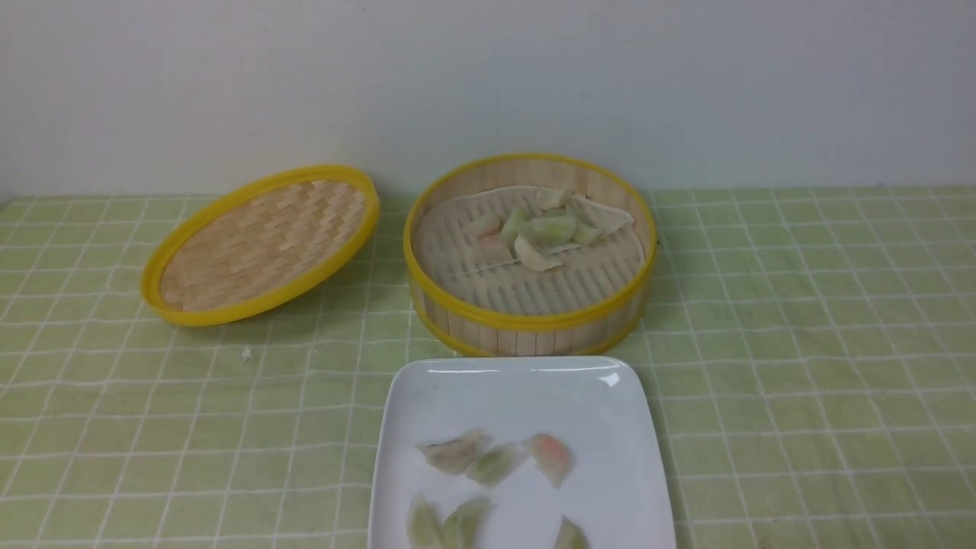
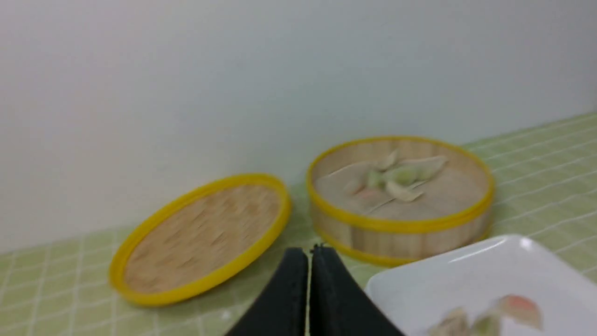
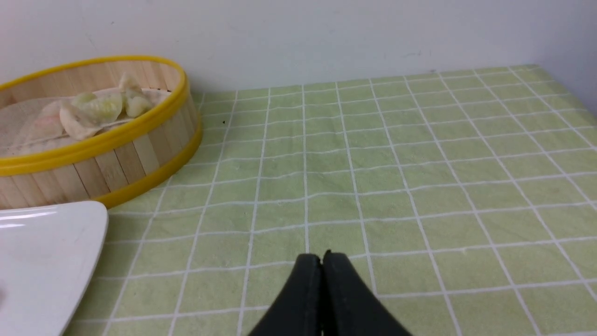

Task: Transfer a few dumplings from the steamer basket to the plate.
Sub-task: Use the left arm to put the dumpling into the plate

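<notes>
Well beyond closed left jaws, dumplings (image 2: 396, 179) in steamer basket (image 2: 401, 224)

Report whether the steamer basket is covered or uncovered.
Uncovered: the steamer basket shows its dumplings; the lid lies tilted beside it.

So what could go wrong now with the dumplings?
Dumplings in the steamer basket sit clumped together, so a claw might grab two or squash one. On the plate, some dumplings lie close to the near edge, where a new one could bump them. The lid leans tilted and could get knocked.
</notes>
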Tool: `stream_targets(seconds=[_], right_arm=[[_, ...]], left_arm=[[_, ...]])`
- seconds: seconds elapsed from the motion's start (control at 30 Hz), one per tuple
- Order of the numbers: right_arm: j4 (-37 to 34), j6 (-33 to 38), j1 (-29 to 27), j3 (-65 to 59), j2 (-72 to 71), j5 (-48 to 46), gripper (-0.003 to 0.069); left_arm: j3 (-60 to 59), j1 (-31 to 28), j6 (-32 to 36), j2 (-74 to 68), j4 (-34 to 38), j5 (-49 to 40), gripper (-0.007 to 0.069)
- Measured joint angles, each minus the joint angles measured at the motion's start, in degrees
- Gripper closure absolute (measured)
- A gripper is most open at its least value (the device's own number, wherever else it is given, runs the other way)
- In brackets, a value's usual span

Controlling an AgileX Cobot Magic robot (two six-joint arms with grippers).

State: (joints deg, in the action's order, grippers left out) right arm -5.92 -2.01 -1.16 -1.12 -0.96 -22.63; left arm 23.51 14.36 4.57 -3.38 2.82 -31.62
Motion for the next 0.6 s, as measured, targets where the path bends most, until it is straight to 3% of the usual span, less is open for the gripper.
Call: stream_targets(seconds=[0.27,0.6], right_arm=[[0.0,0.0,0.0,0.0,0.0,0.0,0.0672],[0.0,0.0,0.0,0.0,0.0,0.0,0.0672]], left_arm=[[-0.6,-7.4,-0.4,1.1,-1.3,-5.7,0.0631],[-18.1,-12.5,-0.3,1.6,-1.3,9.7,0.0631]])
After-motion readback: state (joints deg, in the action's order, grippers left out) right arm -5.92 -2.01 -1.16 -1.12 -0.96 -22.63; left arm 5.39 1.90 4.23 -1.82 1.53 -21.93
